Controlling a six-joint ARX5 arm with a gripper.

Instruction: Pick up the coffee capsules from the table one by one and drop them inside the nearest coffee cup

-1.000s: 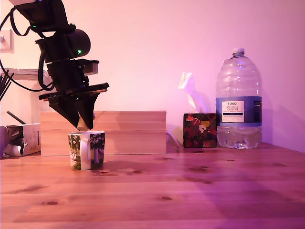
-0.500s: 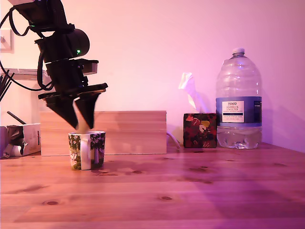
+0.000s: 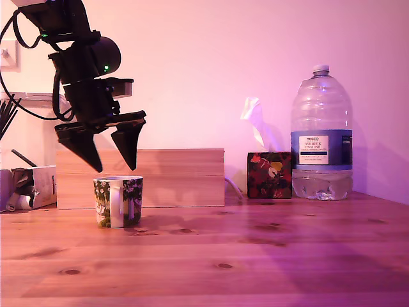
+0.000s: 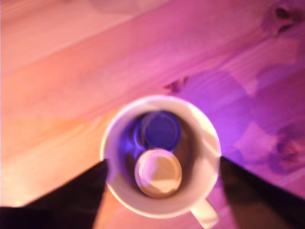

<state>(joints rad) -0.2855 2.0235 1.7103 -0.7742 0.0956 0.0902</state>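
Note:
The leafy-print coffee cup (image 3: 118,201) stands on the pine table (image 3: 223,256) at the exterior view's left. My gripper (image 3: 114,167) hangs open just above its rim, with nothing between the fingers. Looking down in the wrist view, the cup (image 4: 202,138) sits between my two dark fingers (image 4: 71,198). Inside it lies a cream-white capsule (image 4: 158,172), next to a second round pod (image 4: 160,130) that looks bluish in shadow. No capsule shows on the tabletop.
Behind the cup lies a long plain wooden box (image 3: 172,178). A dark floral tissue box (image 3: 269,174) and a large water bottle (image 3: 321,137) stand at the back right. A small cardboard box (image 3: 29,185) sits at the far left.
My fingers have spread apart. The pale capsule held between them over the cup is gone from the gripper and now lies inside the cup.

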